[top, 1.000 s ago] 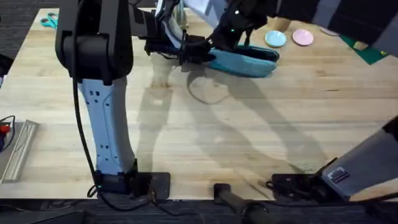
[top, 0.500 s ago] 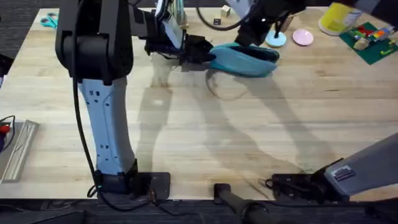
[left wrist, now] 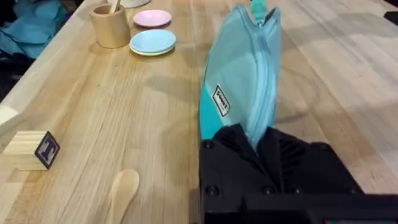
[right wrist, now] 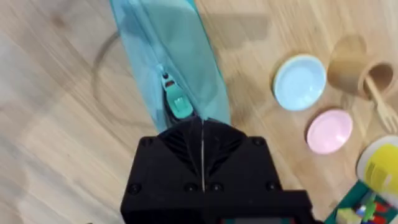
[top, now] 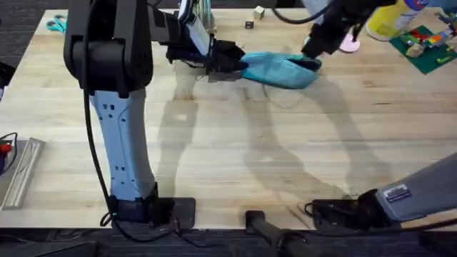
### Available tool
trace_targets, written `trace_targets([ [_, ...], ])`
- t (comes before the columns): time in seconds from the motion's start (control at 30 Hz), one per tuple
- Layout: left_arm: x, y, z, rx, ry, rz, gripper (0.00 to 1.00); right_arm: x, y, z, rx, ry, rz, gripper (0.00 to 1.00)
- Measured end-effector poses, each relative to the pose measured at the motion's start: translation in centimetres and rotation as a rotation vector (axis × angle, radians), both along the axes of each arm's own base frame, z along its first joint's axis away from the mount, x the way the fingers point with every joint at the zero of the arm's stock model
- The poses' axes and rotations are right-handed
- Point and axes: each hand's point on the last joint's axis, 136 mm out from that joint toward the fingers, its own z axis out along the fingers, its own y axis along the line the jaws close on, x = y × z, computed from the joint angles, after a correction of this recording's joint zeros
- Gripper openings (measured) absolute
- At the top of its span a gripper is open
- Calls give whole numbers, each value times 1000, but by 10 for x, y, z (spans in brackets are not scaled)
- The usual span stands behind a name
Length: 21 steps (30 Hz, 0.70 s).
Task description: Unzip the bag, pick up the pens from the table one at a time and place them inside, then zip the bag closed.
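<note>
Bag lies lengthwise between left hand and right hand.

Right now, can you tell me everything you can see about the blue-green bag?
The bag is a teal, oblong pouch of soft fabric, lying on the wooden table. A long zipper runs down its top and looks closed except for a gap at the right gripper's end. A small white label sits on its side. The left gripper pinches one end. At the other end, the right gripper is shut on the teal zipper pull.
</note>
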Motion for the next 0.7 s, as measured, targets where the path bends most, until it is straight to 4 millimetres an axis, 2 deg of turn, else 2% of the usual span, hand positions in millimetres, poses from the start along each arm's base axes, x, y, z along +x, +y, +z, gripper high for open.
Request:
trace_targets([
  [0.4,0,0,0,0,0,0,45,-1,-80,-3,19,45,-153,35],
  [0.57,0,0,0,0,0,0,45,-4,-95,-3,56,58,-189,34],
  [0.7,0,0,0,0,0,0,45,-5,-92,-3,69,61,-172,35],
])
